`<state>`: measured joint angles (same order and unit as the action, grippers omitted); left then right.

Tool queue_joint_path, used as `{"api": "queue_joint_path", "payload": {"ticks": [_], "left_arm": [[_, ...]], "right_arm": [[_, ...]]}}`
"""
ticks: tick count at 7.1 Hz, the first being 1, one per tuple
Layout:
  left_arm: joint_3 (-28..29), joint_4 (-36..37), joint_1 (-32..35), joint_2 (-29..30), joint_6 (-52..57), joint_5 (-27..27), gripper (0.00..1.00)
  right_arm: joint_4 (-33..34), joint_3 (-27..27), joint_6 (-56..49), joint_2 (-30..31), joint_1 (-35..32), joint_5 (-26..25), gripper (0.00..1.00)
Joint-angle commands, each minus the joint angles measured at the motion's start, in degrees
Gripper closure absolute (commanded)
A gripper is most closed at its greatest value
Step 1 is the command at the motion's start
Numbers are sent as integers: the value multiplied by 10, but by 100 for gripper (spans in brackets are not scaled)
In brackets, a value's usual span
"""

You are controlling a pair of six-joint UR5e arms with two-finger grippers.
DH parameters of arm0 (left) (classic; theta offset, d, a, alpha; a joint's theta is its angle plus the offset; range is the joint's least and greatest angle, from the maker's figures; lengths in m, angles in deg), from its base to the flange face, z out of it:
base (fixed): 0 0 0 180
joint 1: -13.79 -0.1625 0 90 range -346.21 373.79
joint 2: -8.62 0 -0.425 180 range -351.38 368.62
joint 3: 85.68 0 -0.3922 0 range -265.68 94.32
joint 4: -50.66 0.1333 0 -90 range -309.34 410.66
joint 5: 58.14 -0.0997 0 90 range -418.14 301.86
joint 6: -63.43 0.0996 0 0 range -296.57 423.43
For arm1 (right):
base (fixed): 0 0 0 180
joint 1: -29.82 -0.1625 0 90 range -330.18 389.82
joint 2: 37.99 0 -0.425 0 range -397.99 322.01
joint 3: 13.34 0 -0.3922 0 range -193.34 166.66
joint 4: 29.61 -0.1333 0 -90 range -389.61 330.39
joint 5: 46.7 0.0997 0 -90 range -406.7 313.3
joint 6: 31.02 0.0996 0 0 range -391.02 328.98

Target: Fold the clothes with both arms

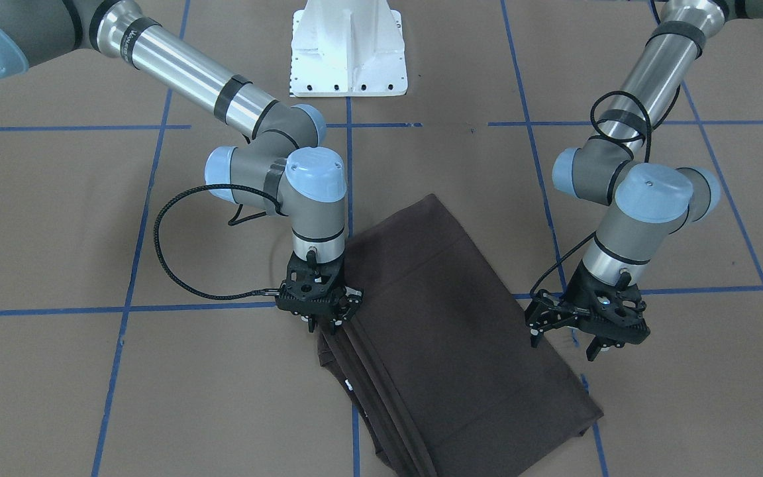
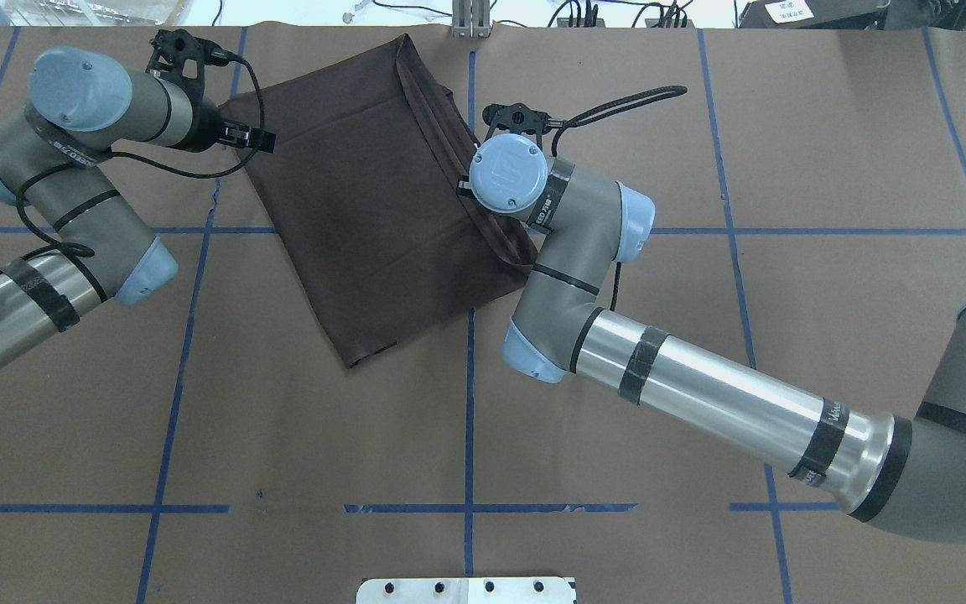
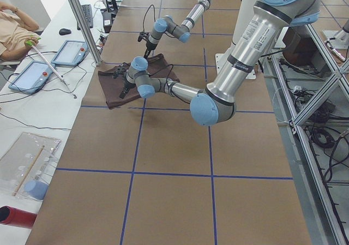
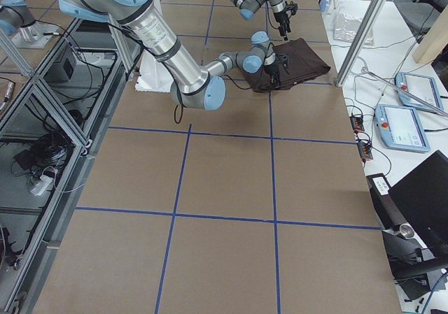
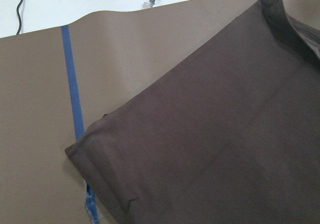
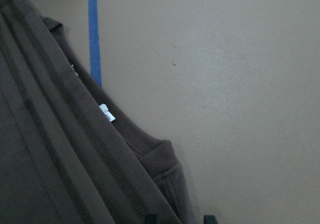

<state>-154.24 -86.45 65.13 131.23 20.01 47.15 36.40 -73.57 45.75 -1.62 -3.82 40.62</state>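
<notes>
1. The shirt is seen folded into a rough rectangle and laid flat on the table. It is set askew to the blue tape lines, on the side far from the white base.
2. Along one long edge of the shirt, stacked hems and the ribbed collar are shown, with small white tags among the layers.
3. The right gripper is pointed down over that layered edge. Its fingertips are seen a narrow gap apart, with the cloth's edge and bare table visible between them. No cloth is seen to be gripped.
4. The left gripper is held tilted just beside the opposite long edge, near a corner of the shirt. Its fingers are spread wide and nothing is held.
5. In the left wrist view, a smooth corner of the shirt is shown lying over a tape line.
</notes>
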Motion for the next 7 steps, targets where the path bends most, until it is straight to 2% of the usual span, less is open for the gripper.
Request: {"api": "queue_joint_path", "payload": {"ticks": [1, 2, 3, 4, 7], "left_arm": [[0, 0, 0, 0, 0, 0, 0], [1, 0, 0, 0, 0, 0, 0], [2, 0, 0, 0, 0, 0, 0], [2, 0, 0, 0, 0, 0, 0], [2, 0, 0, 0, 0, 0, 0]], "right_arm": [[0, 1, 0, 0, 2, -2, 59], [1, 1, 1, -1, 2, -3, 79], [1, 1, 1, 0, 3, -3, 94], [1, 1, 1, 0, 4, -3, 100], [3, -10, 2, -1, 4, -2, 100]]}}
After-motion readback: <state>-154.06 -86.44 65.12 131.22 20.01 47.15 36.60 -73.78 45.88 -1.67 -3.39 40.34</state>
